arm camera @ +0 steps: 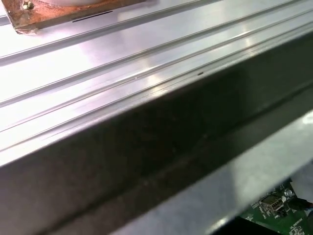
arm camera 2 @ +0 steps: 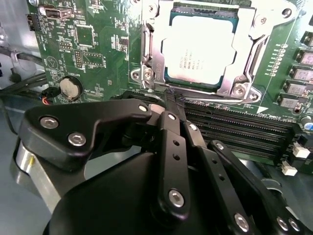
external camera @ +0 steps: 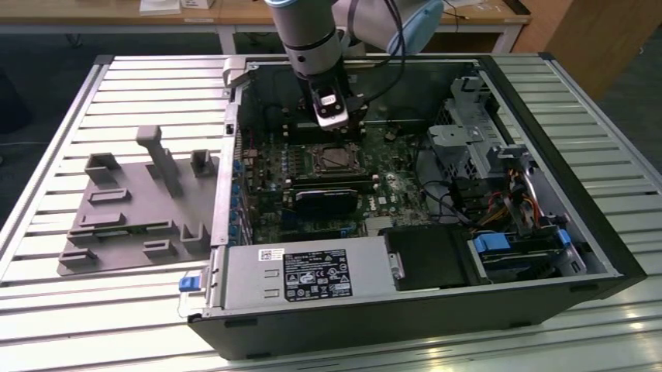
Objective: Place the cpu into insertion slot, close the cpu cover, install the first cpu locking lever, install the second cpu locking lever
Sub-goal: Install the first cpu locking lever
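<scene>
Cpu lies flat in the insertion slot, pale metal top up. The cpu cover is down around it and frames it through its window. You can see a thin wire lever running along the slot's edge nearest your end effector. Its fingers are drawn together with nothing visibly clamped between them. Their tips are just beside that lever; you cannot tell whether they touch it.

In the exterior view the slot sits near the middle of the green motherboard inside the open computer case. The end effector is just beside the slot, toward the case's far wall. The case rests on the slatted tabletop, with a grey fixture beside it on the exterior view's left.
</scene>
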You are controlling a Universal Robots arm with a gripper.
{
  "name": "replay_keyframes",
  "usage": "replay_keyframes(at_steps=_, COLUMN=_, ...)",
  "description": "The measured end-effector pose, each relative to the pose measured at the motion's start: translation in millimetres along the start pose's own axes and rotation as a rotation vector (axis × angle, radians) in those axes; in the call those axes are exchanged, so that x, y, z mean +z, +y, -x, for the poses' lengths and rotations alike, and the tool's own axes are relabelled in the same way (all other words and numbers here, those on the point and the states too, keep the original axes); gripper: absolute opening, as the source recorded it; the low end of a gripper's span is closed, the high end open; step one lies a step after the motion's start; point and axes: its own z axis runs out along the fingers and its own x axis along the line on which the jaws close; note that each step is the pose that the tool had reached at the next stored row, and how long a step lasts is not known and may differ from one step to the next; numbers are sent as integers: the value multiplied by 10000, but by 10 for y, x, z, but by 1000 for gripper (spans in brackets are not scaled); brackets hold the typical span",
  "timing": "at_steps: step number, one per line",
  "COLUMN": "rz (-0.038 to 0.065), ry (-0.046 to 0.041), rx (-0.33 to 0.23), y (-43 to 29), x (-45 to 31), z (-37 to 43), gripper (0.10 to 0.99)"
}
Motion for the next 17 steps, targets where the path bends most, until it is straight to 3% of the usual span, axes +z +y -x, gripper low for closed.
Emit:
replay_keyframes(at_steps=8, rz=2, ry=-7, rx=-1, y=39, x=-1, z=-19, gripper=102)
replay_keyframes(at_steps=17, rz=1, ry=-13, rx=14, y=36, x=11, z=-21, gripper=102)
